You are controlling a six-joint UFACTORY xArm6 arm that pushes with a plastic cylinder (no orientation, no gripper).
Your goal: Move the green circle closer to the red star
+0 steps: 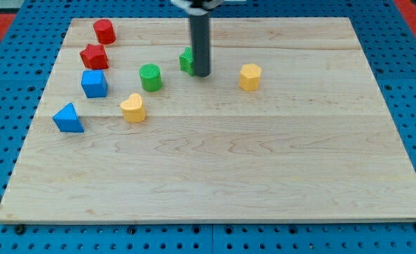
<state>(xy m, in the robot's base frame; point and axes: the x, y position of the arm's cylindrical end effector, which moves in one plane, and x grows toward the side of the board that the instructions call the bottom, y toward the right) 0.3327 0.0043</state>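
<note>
The green circle (150,77) stands on the wooden board left of centre, near the view's top. The red star (94,56) lies further to the view's left and slightly higher. My tip (201,75) rests on the board to the right of the green circle, about a block's width and a half away. The rod hides most of a second green block (186,61), whose shape I cannot make out, right beside the tip.
A red cylinder (104,31) sits above the red star. A blue cube (94,83) is just below the star, a blue triangle (68,118) lower left. A yellow heart (133,108) lies below the green circle. A yellow hexagon (249,76) is right of my tip.
</note>
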